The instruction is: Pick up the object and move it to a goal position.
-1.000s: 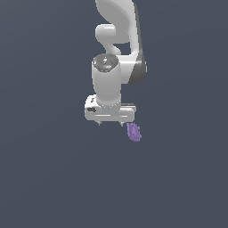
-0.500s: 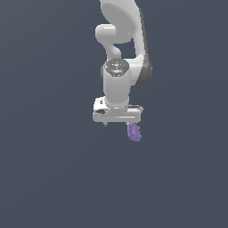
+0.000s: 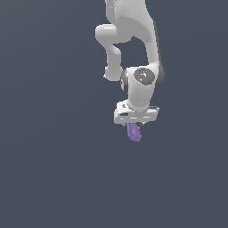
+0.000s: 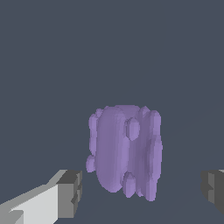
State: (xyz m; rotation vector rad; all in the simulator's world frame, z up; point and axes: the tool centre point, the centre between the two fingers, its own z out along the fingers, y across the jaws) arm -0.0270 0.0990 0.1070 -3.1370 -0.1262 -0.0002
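A: Where's the purple lump (image 3: 134, 132) sitting?

B: In the exterior view it shows directly under the white gripper (image 3: 133, 126), poking out below the hand. In the wrist view the lump (image 4: 126, 150) fills the middle of the gap, with one dark finger pad (image 4: 71, 193) on one side and the other pad at the opposite edge of the picture.

A: So are the fingers clamped on it?

B: No. They're spread wide, with bare grey surface visible between each pad and the lump. Nothing is gripped yet.

A: Is it resting on a counter?

B: I can't tell. The background is one flat grey with no edge or shadow to read, so how high the lump sits, or how far the hand is above it, isn't clear.

A: How would you do the grab well, then?

B: I'd judge the step in hand is the final approach and close. The lump looks roughly centred between the pads, so keep that centring and lower until the pads flank its thick middle, not the knobbly end. Close slowly: the surface is bumpy, and a pad landing on one stubby knob could twist it or squirt it out sideways. Lift only once both pads bear on it.
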